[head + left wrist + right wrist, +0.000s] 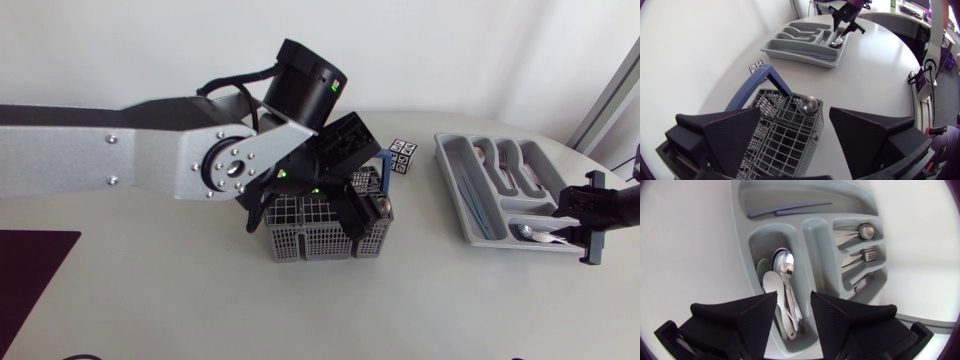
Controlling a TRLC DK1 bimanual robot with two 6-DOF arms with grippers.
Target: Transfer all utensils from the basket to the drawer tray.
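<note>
Utensils [508,168] are lying in the drawer tray [452,178] at right; one spoon [381,204] is waiting in the centre basket [300,242]. Left gripper [796,120] and right gripper [794,298] are gaping, empty.

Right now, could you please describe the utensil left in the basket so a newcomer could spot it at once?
Find the grey grid basket with the blue handle at mid-table, beneath the left arm. In its corner toward the cutlery tray stands a metal spoon, bowl up. It is the only shiny, rounded thing in the grid.
</note>
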